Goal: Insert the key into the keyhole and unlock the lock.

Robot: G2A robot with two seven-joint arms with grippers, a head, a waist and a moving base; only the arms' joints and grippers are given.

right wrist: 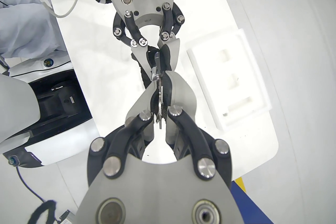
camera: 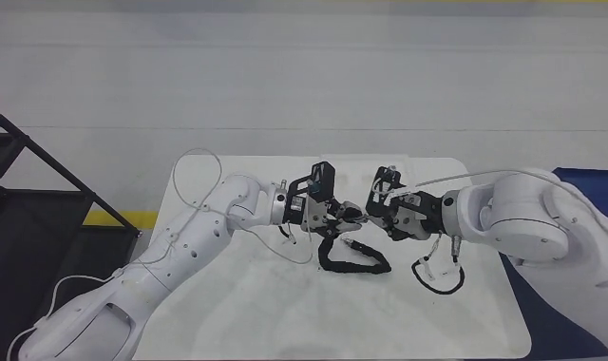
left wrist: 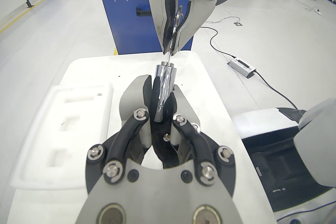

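Left gripper (left wrist: 162, 89) clamps the lock (left wrist: 165, 78), right gripper (right wrist: 161, 86) pinches the key (right wrist: 159, 101); keep the blade aligned with the keyhole (left wrist: 166, 63), push straight, then twist.

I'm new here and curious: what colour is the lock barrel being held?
Shiny silver metal. The lock barrel shows best in the left wrist view.

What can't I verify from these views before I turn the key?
- Keyhole: in the left wrist view the shiny chrome cylinder lock faces away; in the right wrist view the flat silver key covers it.
- Insertion depth: hidden at the lock's end cap, both wrist views.
- Top view: key and lock too small between the left hand and right hand.
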